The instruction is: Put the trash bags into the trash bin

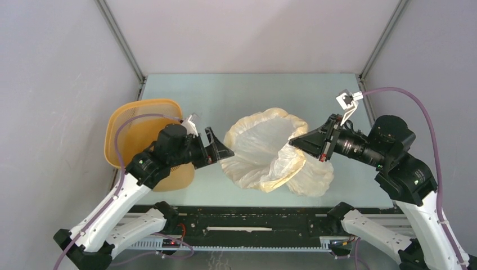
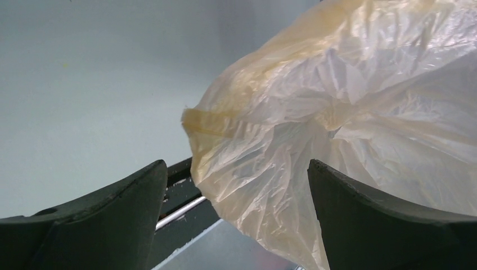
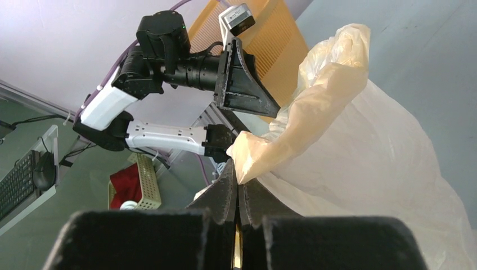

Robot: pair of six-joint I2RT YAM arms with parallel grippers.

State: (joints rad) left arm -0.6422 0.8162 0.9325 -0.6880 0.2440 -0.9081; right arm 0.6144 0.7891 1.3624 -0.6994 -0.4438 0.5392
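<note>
A wrinkly cream-white trash bag (image 1: 264,147) hangs open in the air over the middle of the table, with its yellowish rim lifted on the right. My right gripper (image 1: 293,144) is shut on that rim; the right wrist view shows the film (image 3: 365,157) pinched at the closed tips (image 3: 237,175). My left gripper (image 1: 223,151) stands open at the bag's left edge. In the left wrist view a fold of bag (image 2: 337,112) hangs between the wide-apart fingers (image 2: 112,216), not pinched. The orange-yellow trash bin (image 1: 138,125) sits at the left, partly hidden under my left arm.
Grey walls and metal corner posts (image 1: 121,39) close in the table on three sides. A black rail (image 1: 242,216) runs along the near edge between the arm bases. Off the table, a perforated basket with something red (image 3: 132,185) shows in the right wrist view.
</note>
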